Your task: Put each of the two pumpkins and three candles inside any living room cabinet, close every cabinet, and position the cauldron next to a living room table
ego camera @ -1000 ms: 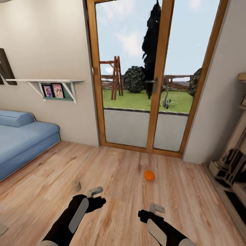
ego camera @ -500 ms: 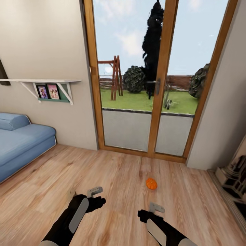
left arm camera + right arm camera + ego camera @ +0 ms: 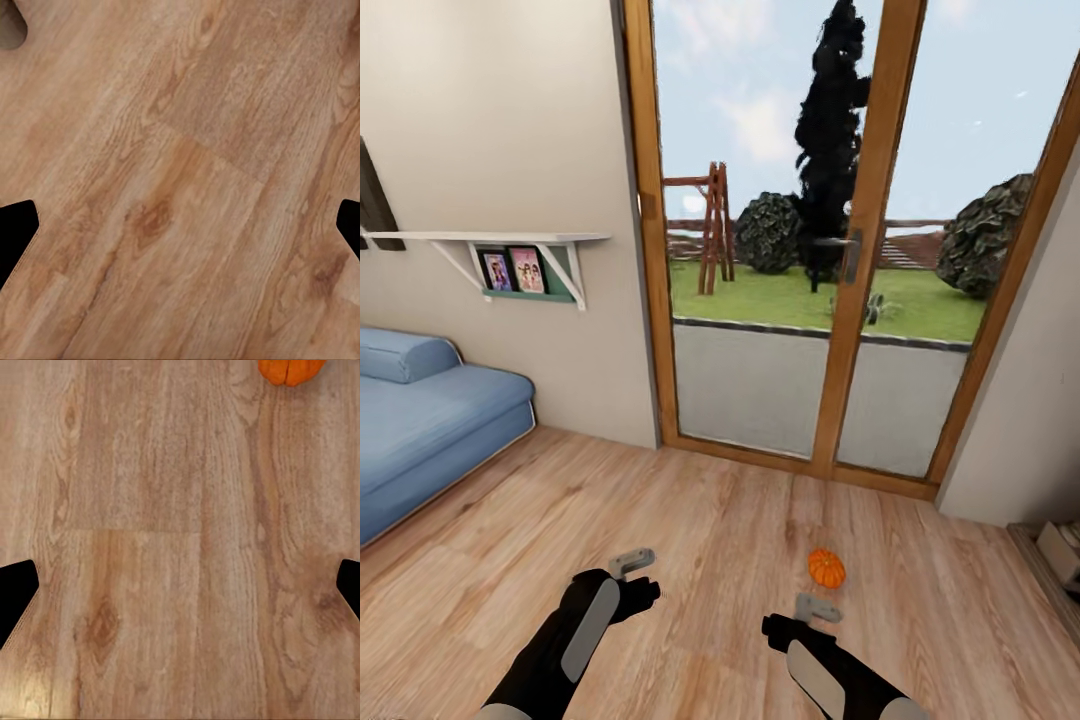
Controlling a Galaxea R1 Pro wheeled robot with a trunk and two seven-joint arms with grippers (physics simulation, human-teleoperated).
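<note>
- Light wooden floorboards (image 3: 710,520) run from the robot up to a pair of glazed doors (image 3: 830,250) in orange-brown frames, with a lawn, a wooden swing frame and dark trees outside.
- At the head view's left, a blue sofa (image 3: 420,420) is cut off by the frame edge; above it a white wall shelf (image 3: 490,240) carries two small framed pictures, too small to read.
- A dark shape high on the left wall and some pale objects at the right edge, near the floor, are cropped and cannot be identified.
- One pumpkin (image 3: 826,567) lies on the floor in front of the right-hand door, just ahead of the right gripper (image 3: 815,608) and apart from it; in the right wrist view only its lower part shows, cut by the frame edge (image 3: 292,369).
- Both arms are low over the boards; the left gripper (image 3: 632,563) hangs above bare floor.
- Each wrist view has its black fingertips at opposite frame edges, so both sets of jaws stand wide with nothing between them.
- A greyish rounded corner (image 3: 11,26) in the left wrist view is mostly out of frame; what it is cannot be told.
</note>
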